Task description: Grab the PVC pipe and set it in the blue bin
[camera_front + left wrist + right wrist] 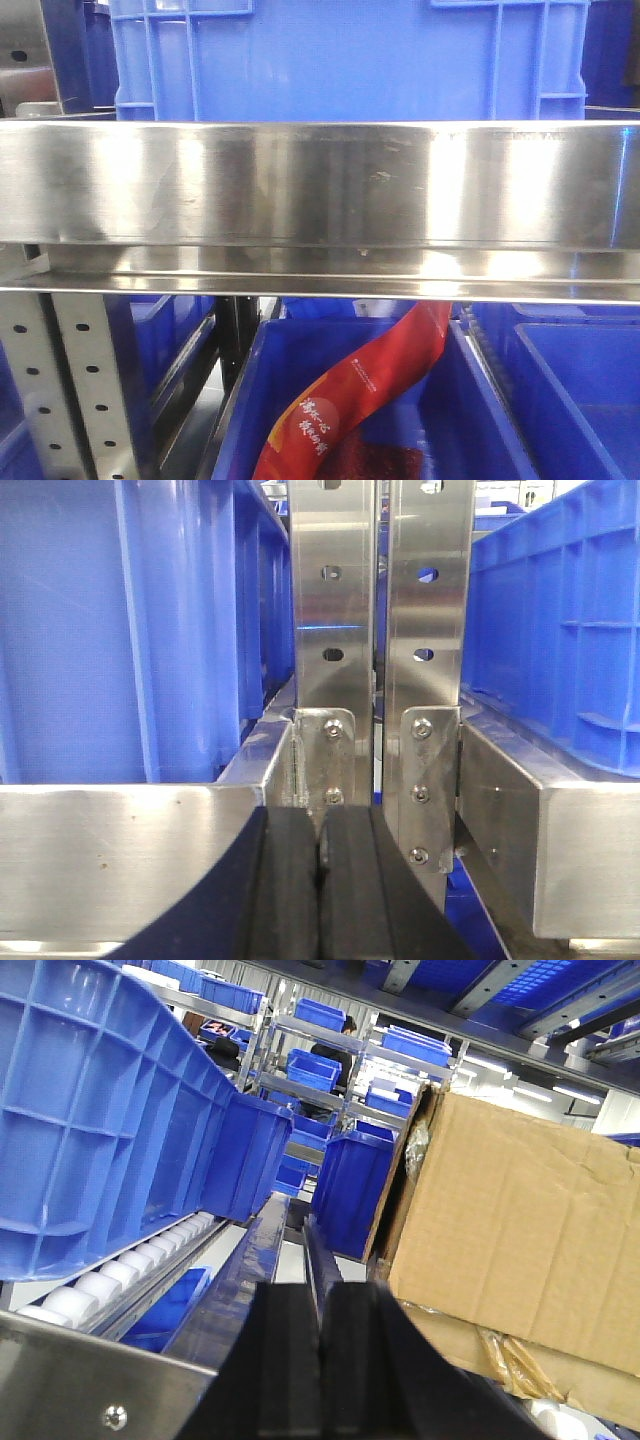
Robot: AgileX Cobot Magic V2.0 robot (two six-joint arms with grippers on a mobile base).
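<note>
In the front view a steel shelf rail point(320, 185) blocks most of the scene, with a blue bin point(350, 60) above it and a lower bin point(480, 410) holding a red packet point(360, 390). No PVC pipe shows in any view. The left wrist view alone shows the left hand point(320, 880) clenched, empty, before perforated uprights point(380, 630). The right wrist view alone shows the right hand point(318, 1360) clenched, empty, between white rollers point(130, 1265) and a cardboard box point(510, 1250).
</note>
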